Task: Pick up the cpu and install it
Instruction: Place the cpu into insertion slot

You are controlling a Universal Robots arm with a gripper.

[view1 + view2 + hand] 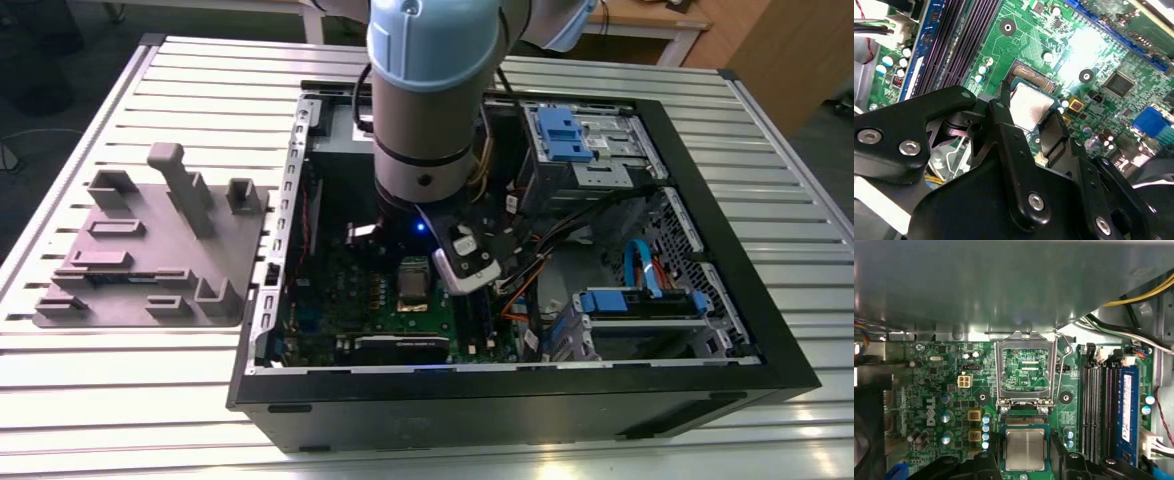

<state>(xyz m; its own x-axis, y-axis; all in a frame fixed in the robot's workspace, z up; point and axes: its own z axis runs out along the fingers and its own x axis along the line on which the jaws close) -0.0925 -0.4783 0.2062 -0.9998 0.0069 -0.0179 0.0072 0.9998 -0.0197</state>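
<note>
The cpu (pixel 1025 449) is a small square chip with a silvery-grey top, and it sits level at the socket of the green motherboard (pixel 934 390). My gripper (pixel 1025 441) reaches down inside the computer case, with its black fingers (pixel 1056 446) against two opposite edges of the chip. The second wrist view shows the cpu (pixel 1029 104) between the same fingers (pixel 1002 114), and the gripper (pixel 1029 114) is shut on it. The socket's metal load plate (pixel 1026 336) stands flipped open just beyond the chip. In the exterior view the arm (pixel 427 120) leaves the chip in sight.
The open black case (pixel 534 400) lies on a slatted metal table (pixel 134 400). A grey fixture tray (pixel 147 250) with blocks sits at the exterior view's left. Memory slots (pixel 1099 405) run beside the socket. Loose cables (pixel 1134 300) and blue drive cages (pixel 574 135) crowd the case.
</note>
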